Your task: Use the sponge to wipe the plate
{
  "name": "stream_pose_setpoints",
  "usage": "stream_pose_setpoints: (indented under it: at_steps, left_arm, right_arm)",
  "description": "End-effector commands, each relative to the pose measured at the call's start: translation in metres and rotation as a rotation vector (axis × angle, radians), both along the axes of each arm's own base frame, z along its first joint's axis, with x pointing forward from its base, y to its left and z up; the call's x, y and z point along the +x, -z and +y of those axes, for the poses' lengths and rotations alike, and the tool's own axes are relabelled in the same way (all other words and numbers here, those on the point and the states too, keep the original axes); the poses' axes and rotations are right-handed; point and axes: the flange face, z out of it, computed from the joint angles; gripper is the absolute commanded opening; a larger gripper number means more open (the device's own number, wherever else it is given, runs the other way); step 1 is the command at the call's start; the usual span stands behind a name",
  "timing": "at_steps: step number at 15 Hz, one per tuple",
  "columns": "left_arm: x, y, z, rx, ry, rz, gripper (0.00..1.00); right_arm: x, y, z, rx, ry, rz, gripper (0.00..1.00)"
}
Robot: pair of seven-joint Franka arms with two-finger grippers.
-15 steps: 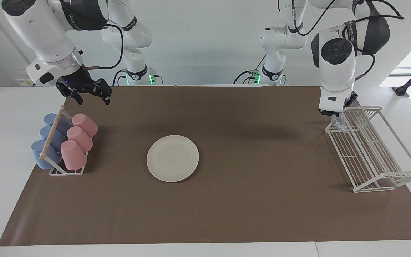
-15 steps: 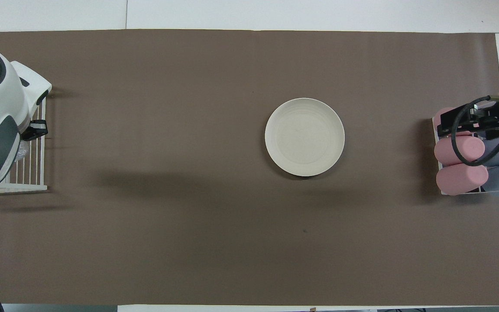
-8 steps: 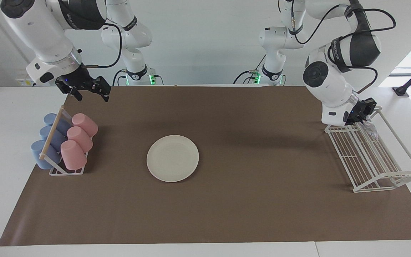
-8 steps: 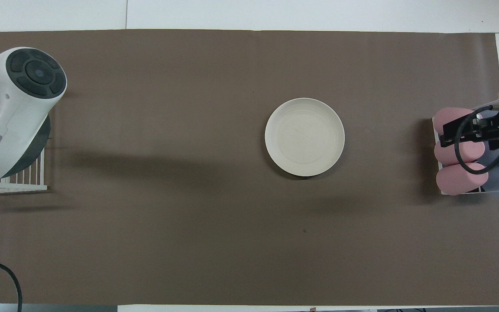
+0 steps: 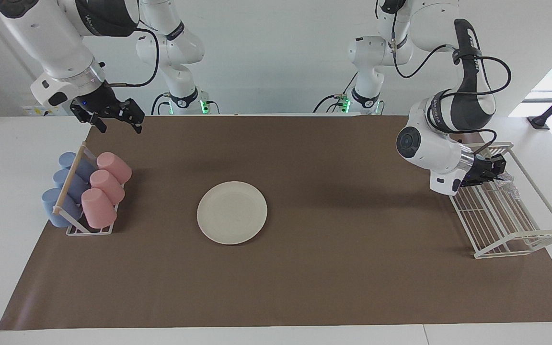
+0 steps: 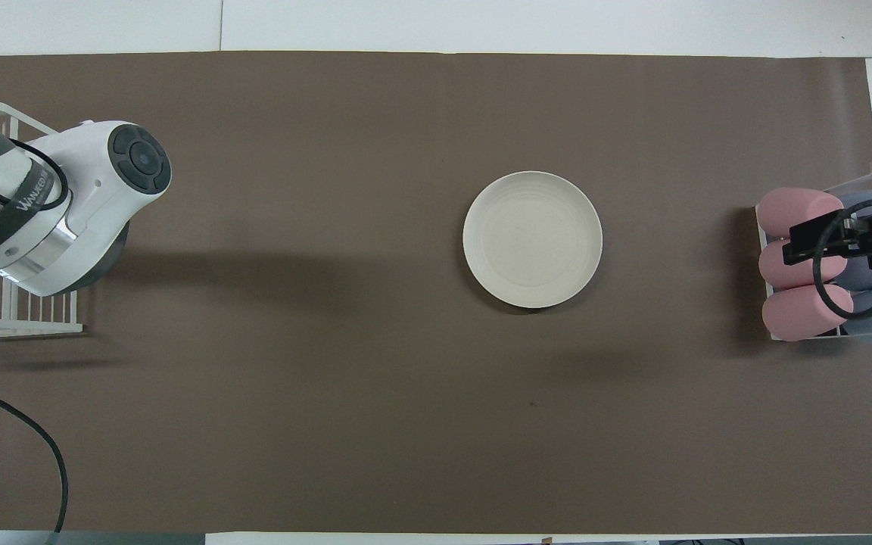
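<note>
My left gripper (image 5: 498, 173), over the rack (image 5: 511, 225) at my left end, seems to pinch the sponge (image 5: 508, 179). The plate (image 5: 232, 212) lies mid-mat toward my right arm, whose spread gripper (image 5: 115, 119) waits.

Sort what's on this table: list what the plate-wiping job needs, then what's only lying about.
Belongs to the job:
- plate, lying bare mid-mat
- sponge, gripped by the left gripper over the wire rack

Just lying about:
- pink cups and blue cups in their cup holder
- right gripper, open, waiting over the mat near the cups
</note>
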Motion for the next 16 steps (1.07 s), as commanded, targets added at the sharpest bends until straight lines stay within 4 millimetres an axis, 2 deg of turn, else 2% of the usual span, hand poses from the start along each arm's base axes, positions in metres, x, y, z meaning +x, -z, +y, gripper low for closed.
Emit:
stream_pose_setpoints:
  at_steps: [1, 6, 7, 8, 10, 11, 16]
  left_arm:
    - [-0.006, 0.012, 0.003, 0.000, -0.004, -0.033, 0.00]
    - [-0.010, 0.024, -0.004, -0.100, -0.048, -0.063, 0.00]
    - [-0.010, 0.024, -0.005, -0.109, -0.050, -0.070, 0.10]
    - [-0.010, 0.024, -0.005, -0.110, -0.049, -0.070, 0.34]
    - [-0.008, 0.025, -0.006, -0.131, -0.043, -0.078, 0.92]
    - [-0.008, 0.025, -0.007, -0.148, -0.045, -0.082, 0.99]
    - [-0.006, 0.018, -0.010, -0.199, -0.067, -0.093, 1.00]
  right_arm:
    - [-0.005, -0.001, -0.006, -0.019, -0.022, -0.016, 1.00]
    - [-0.006, -0.001, -0.004, -0.019, -0.025, -0.013, 1.00]
    - [-0.005, -0.001, -0.005, -0.018, -0.036, -0.017, 1.00]
    - [-0.005, -0.001, -0.006, -0.017, -0.042, -0.018, 1.00]
    - [-0.005, -0.001, -0.006, -0.017, -0.043, -0.020, 1.00]
    - [-0.005, -0.001, -0.006, -0.017, -0.043, -0.018, 1.00]
    - [-0.004, -0.002, -0.004, -0.017, -0.048, -0.021, 1.00]
